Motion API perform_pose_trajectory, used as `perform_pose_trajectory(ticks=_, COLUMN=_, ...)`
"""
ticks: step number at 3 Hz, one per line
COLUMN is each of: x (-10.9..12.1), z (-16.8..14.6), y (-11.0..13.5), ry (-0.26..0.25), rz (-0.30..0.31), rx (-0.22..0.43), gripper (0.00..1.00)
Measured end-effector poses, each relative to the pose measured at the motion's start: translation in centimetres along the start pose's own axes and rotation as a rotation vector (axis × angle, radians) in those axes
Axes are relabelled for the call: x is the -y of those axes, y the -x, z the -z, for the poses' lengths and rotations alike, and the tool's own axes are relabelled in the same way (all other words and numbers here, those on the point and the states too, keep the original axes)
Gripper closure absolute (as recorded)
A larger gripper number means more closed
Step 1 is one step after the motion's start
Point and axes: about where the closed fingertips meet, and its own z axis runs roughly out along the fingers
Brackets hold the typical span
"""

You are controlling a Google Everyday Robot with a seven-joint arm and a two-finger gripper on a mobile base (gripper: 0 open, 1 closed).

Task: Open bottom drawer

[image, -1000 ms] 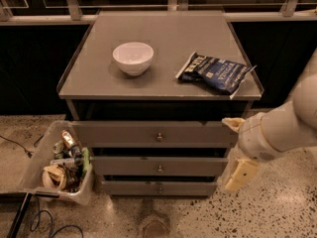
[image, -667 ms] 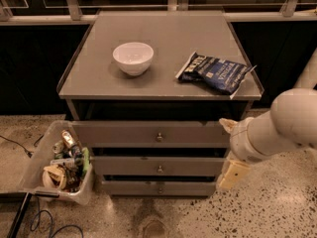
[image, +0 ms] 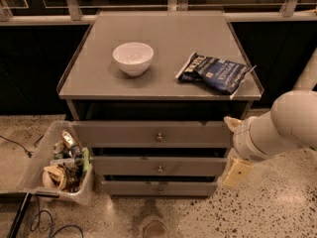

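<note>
One cable is seen nearest, looping over the speckled floor at the lower left. Just behind it, one clear bin of mixed clutter is set against the cabinet's left side; its contents are too jumbled to be named.

Three grey drawers are counted, each with one small round knob. The bottom drawer, the slimmest, lies lowest, just above the floor, and appears shut, its knob untouched. Above it, the middle drawer and the top drawer are stacked.

One gripper is held beside the cabinet's right edge, level with the upper two drawers. It is spread wide and nothing is held in it. The right ends of those fronts are partly covered by it, and the arm is cut off at the frame's right.

On the cabinet top, one white bowl and one dark crisp packet are set well apart. Window frames are cropped beyond.
</note>
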Motion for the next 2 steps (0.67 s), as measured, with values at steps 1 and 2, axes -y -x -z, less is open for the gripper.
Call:
perform_pose_trajectory(ticks=1, x=-0.4, z=-1.0, y=-0.1, ry=0.030, rz=-0.015, rx=-0.028, gripper=0.00)
perform_pose_trajectory(ticks=2, x=-1.1, z=-4.3, y=-0.9, ry=0.050, rz=-0.009, rx=-0.083, gripper=0.00)
